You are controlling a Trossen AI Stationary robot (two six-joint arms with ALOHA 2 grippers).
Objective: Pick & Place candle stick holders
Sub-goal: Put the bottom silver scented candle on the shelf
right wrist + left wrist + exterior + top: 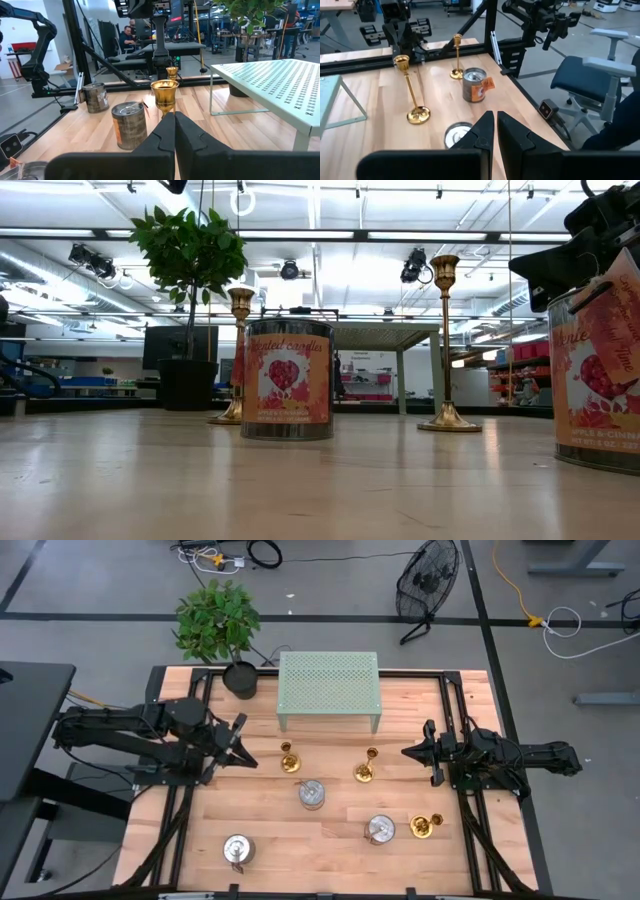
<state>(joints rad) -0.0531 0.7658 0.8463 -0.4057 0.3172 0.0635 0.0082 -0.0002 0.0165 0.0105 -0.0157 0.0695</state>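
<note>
Candle tins (312, 793) sat nearest, among three gold candle stick holders (290, 759) standing untouched on the tabletop (330, 840). Both claws, left (243, 743) and right (412, 752), were pressed together, holding nothing. Approach seemed underway; next, a claw must part around a stem.

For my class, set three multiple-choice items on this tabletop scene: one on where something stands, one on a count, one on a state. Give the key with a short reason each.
1. Where does the potted plant stand?
A. at the table's back edge, beside the green perforated shelf
B. on the table's front edge
C. on top of the shelf

2. How many gold candle stick holders are on the table?
A. one
B. three
C. five

3. How are the left gripper and right gripper?
A. both shut, holding nothing
B. both wide open
C. each holding a tin

Key: 1 A, the pot sits by the shelf's left corner. 2 B, holders at. 3 A, both wrist views show fingers together, empty.
</note>
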